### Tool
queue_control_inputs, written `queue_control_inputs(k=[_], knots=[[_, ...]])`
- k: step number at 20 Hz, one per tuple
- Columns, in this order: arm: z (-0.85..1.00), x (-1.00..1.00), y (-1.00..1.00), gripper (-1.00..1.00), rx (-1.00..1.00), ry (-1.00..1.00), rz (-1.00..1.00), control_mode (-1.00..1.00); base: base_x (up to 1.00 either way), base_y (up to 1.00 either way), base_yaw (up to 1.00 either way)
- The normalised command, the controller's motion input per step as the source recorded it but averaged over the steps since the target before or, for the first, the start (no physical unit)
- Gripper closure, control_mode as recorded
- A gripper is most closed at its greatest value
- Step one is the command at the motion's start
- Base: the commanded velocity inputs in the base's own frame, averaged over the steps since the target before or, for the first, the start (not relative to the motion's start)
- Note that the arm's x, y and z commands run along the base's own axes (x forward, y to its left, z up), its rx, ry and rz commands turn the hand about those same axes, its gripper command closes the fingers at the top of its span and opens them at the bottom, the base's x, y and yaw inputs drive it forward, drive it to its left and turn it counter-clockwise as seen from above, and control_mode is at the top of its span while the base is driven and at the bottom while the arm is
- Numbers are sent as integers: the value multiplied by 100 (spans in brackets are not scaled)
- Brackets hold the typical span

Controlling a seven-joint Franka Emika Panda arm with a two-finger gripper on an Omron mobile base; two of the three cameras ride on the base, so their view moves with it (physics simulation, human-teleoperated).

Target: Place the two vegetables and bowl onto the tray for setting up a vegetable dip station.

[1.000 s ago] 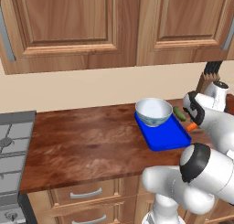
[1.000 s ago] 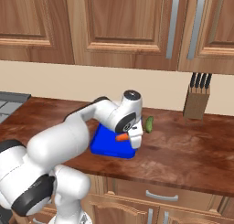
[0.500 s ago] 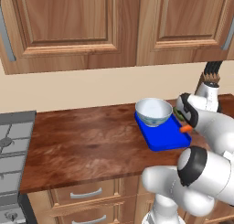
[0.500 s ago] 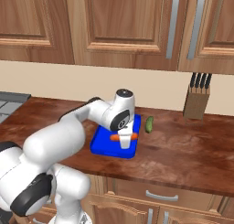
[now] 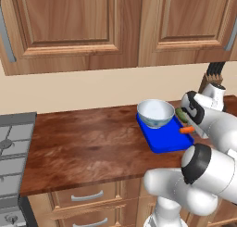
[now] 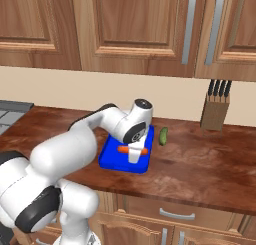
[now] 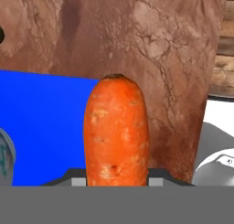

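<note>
My gripper [image 6: 134,156] is shut on the orange carrot [image 6: 132,150], holding it low over the right part of the bright blue tray [image 6: 112,160]. In the hand view the carrot [image 7: 116,134] stands between the fingers, with the tray [image 7: 41,122] beneath to the left and bare counter to the right. The white bowl [image 5: 156,112] sits on the far end of the tray [image 5: 162,140]; the arm hides it in the right base view. The green piece [image 6: 163,135] lies on the counter just right of the tray. From the left, the carrot [image 5: 187,129] pokes out from the gripper [image 5: 190,130].
A wooden knife block [image 6: 216,111] stands at the back right by the wall. A stove [image 5: 14,142] takes the counter's left end. Brown countertop [image 5: 88,142] stretches between the stove and the tray. Cabinets hang above.
The gripper has carried the carrot away from beside the green piece and over the tray, and has stayed at about the same height. The bowl and green piece have stayed put.
</note>
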Motion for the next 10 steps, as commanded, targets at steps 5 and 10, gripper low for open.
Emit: queue_control_inputs(k=[5,10], knots=[[-5,1,16,100,8,-1,-5,-100,0,0,0],[-5,6,15,100,4,0,-7,-100,0,0,0]])
